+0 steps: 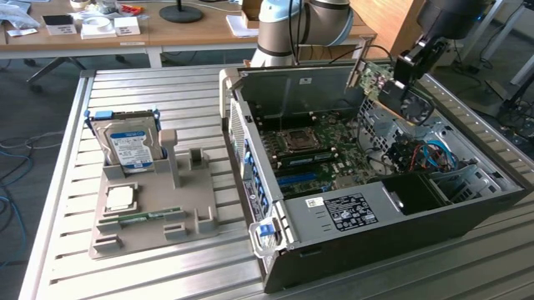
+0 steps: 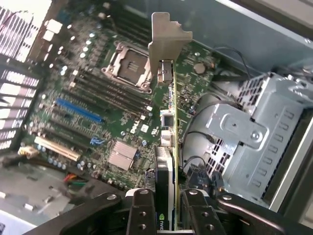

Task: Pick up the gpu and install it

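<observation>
The fingers point(image 2: 142, 215) are clamped on the gpu point(image 2: 169, 147), pinching its flat faces near the middle, with its metal bracket point(image 2: 166, 41) pointing away. In the exterior view's upper right the card hangs over the open computer case point(image 1: 359, 237) and motherboard point(image 2: 98, 112). It looks light, stiff and fragile, so bare board edges are likely the safest hold.

The arm point(image 1: 301, 22) stands at twelve o'clock in the exterior view, with its wrist out at two o'clock. There the gripper point(image 1: 407, 74) hangs nearly straight down, fingers point(image 2: 142, 215) clamped on either side of the gpu point(image 2: 168, 147).
</observation>
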Controlling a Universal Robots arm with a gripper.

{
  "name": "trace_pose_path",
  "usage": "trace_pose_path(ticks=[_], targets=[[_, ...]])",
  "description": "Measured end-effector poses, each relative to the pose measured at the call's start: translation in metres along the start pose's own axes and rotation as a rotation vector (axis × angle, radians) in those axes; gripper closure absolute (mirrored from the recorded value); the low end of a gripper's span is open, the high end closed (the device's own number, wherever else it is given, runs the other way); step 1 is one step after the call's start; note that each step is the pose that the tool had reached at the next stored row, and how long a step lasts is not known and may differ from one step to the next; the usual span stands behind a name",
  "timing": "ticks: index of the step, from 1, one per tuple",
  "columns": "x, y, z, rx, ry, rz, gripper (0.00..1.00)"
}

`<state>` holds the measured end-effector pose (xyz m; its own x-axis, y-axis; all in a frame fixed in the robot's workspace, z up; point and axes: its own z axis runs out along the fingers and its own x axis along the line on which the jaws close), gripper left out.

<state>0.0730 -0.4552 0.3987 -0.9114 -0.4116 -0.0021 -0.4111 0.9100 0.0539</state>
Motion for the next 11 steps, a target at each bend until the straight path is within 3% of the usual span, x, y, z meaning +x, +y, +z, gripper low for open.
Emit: trace_pose_path(ticks=[11], targets=[[0.0000, 0.0000, 0.0006, -0.0004, 0.0108, -0.201, 0.73]])
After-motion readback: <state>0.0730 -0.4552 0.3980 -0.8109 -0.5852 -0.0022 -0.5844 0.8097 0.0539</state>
